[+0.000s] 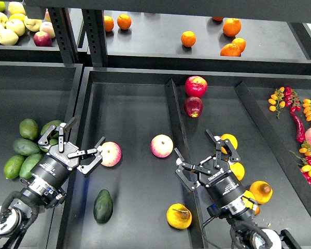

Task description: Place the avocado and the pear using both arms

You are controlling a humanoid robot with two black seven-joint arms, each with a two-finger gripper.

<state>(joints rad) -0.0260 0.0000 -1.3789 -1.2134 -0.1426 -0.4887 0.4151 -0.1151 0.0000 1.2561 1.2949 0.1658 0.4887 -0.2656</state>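
Fingers of both arms, left (pixel 79 140) and right (pixel 202 150), spread apart above glossy dark avocado (pixel 103 206) and squat yellow-orange pear (pixel 179 216).

Middle tray (pixel 129 93): avocado (pixel 103 206) at the near left; pear (pixel 179 216) to its right, against the divider (pixel 179 129). Two apples (pixel 110 153) lie farther back, mid-tray, one left, one right.

My left gripper (pixel 78 143) hangs over the tray's left edge, just beside the left apple. A cluster of avocados (pixel 25 149) lies left of it, in the neighbouring tray.

My right gripper (pixel 197 151) hangs right of the divider, among more pears. Two more apples (pixel 195 86) lie behind it.

Rear shelf (pixel 150 46): oranges.
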